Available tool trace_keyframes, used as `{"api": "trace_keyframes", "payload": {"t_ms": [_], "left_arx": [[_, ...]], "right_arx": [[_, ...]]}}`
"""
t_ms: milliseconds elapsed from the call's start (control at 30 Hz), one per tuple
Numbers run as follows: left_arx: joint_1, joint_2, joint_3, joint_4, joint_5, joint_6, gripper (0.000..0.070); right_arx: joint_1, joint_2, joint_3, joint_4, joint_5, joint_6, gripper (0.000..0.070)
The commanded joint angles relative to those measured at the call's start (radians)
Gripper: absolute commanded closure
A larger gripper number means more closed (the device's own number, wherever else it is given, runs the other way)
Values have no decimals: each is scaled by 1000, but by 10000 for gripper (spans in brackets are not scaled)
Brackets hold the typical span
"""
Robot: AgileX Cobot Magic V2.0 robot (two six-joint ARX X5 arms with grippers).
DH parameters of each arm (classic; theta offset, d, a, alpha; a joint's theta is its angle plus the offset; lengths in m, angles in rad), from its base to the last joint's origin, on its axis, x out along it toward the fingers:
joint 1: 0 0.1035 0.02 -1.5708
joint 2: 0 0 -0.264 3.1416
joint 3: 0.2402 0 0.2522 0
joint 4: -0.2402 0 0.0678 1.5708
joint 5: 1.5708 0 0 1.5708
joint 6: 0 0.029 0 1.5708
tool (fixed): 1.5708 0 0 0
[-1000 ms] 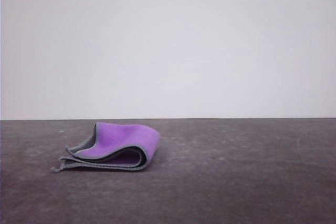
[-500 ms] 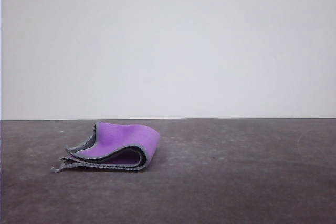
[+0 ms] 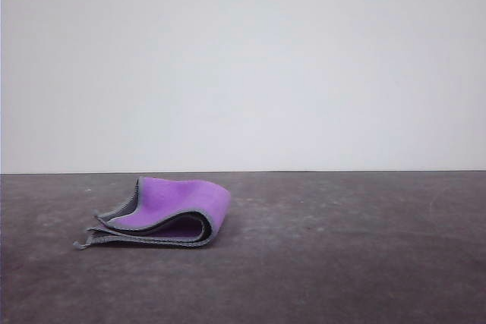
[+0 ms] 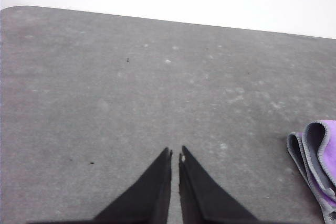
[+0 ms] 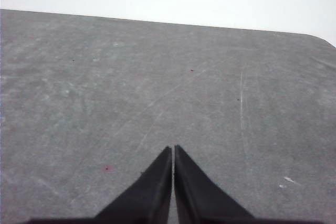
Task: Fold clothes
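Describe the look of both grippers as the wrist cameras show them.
The left gripper has two plain matte black fingers, wide at the base and tapering to sharp points. The right gripper looks the same. No cables or markings are visible on either.

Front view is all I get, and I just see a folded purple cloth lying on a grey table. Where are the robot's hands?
Observer: The left end effector hovers over bare table, its fingers nearly together, holding nothing.
Operator: Is the cloth near it?
Observer: Its wrist camera catches the cloth off to one side, well apart from the fingertips.
Operator: And the other hand?
Observer: The right end effector is shut and empty, above a scratched patch of table with a small red speck.
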Motion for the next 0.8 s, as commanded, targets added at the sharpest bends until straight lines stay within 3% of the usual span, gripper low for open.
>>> {"api": "trace_keyframes", "payload": {"t_ms": [0,767], "left_arx": [[-1,-1,-18,-10,1,-5,683],[-9,-3,-28,15,1,-4,683]], "right_arx": [[2,-1,-4,17,0,16,696],[0,-1,-4,17,1,16,696]]}}
